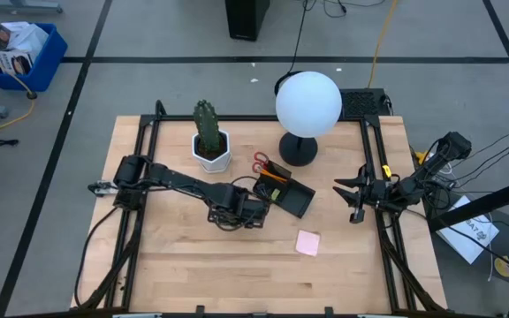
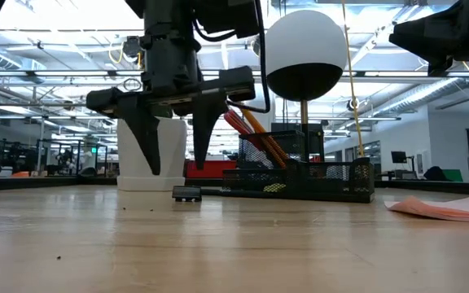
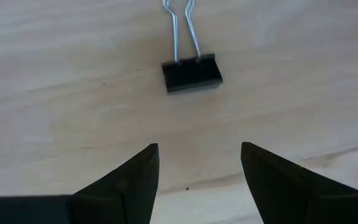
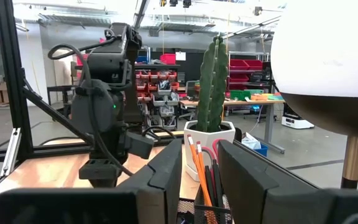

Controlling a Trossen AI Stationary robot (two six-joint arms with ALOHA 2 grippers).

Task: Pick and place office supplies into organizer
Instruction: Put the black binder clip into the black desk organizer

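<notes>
Pale wood-grain table [image 3: 55, 74] – matt, smooth; the black clip [image 3: 191, 73] has shiny wire handles, by a black mesh organizer [image 2: 332, 181].

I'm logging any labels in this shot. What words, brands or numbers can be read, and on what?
None can be read.
The printed packaging in the blue bin on the floor: too small to read.
The white sheet on the floor by the right arm carries dark marks, also too small.
The organizer, the sticky-note pad and the binder clip show no text.
</notes>
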